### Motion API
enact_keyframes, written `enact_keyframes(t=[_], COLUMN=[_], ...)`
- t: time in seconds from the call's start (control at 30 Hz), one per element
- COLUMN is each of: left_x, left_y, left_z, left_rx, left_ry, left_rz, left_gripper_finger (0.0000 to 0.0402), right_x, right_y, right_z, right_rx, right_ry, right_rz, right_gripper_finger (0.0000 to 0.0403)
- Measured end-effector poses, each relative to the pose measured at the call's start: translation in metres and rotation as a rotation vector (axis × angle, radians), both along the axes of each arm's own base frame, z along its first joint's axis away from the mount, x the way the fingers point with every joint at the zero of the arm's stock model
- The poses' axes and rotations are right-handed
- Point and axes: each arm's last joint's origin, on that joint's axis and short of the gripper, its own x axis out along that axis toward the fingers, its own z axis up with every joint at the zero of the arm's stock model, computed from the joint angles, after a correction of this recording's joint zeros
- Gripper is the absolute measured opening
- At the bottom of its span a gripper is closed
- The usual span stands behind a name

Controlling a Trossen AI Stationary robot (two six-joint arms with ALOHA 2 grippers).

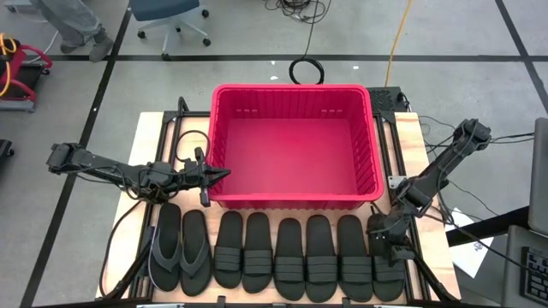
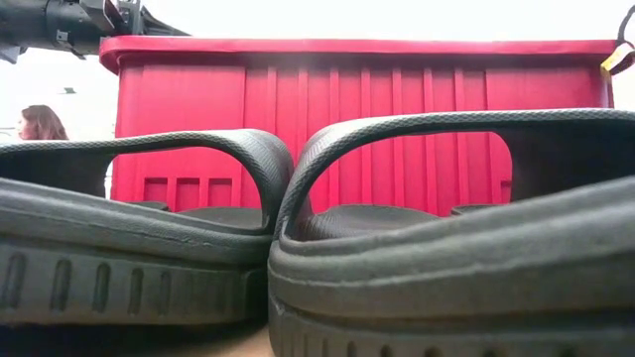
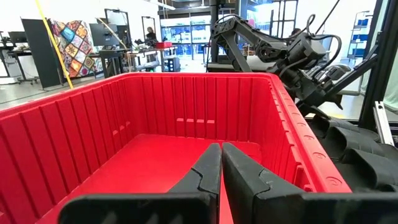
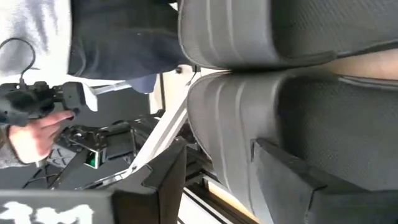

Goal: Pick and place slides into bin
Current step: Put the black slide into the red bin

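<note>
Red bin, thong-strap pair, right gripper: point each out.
Red bin [image 1: 291, 150]: high view, bare floor.
Thong-strap pair [image 1: 180, 252]: high view, inner edge of one sole.
Right gripper [image 1: 387, 242]: high view, between its fingers.

On the bench [image 1: 145, 128], the slides [image 1: 291, 257] lie abreast in a row before the bin [image 1: 295, 201] (thong pair [image 1: 180, 250] leftmost).

A blue office chair [image 1: 169, 14] stands on the floor beyond the table [image 1: 145, 128], a person's legs [image 1: 75, 26] to its left. A black cable coil [image 1: 306, 71] lies behind. A patchwork quilt [image 3: 69, 38] hangs far off.
</note>
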Motion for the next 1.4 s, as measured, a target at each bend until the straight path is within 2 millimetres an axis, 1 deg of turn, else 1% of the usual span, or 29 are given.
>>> enact_keyframes(t=[0.3,0.43,0.67,0.93,1.13,1.2,1.27,1.33,1.4], left_x=[0.0,0.0,0.0,0.0,0.0,0.0,0.0,0.0,0.0], left_y=[0.0,0.0,0.0,0.0,0.0,0.0,0.0,0.0,0.0], left_z=[-0.001,-0.001,-0.001,-0.001,-0.001,-0.001,-0.001,-0.001,-0.001], left_rx=[0.001,0.001,0.0,-0.002,0.001,0.001,0.001,0.001,0.002], left_ry=[0.005,0.007,0.006,0.006,0.006,0.006,0.006,0.006,0.006], left_rz=[0.0,0.0,0.0,0.0,0.0,0.0,0.0,0.0,0.0], left_gripper_finger=[0.0021,0.0021,0.0021,0.0021,0.0021,0.0021,0.0021,0.0021,0.0021], right_x=[-0.007,-0.009,-0.005,-0.011,-0.009,-0.009,-0.01,-0.011,-0.011], right_y=[-0.009,-0.011,-0.003,-0.001,0.001,0.001,0.0,-0.001,-0.001], right_z=[-0.008,-0.012,-0.011,-0.02,-0.026,-0.029,-0.032,-0.035,-0.035], right_rx=[-0.155,-0.171,-0.019,-0.034,0.052,0.076,0.087,0.101,0.108], right_ry=[0.095,0.087,-0.007,0.026,-0.006,-0.008,-0.001,0.003,0.002], right_rz=[-0.03,-0.009,0.057,0.092,0.057,0.045,0.034,0.027,0.032], right_gripper_finger=[0.0176,0.0176,0.0176,0.0176,0.0172,0.0162,0.0141,0.011,0.0068])
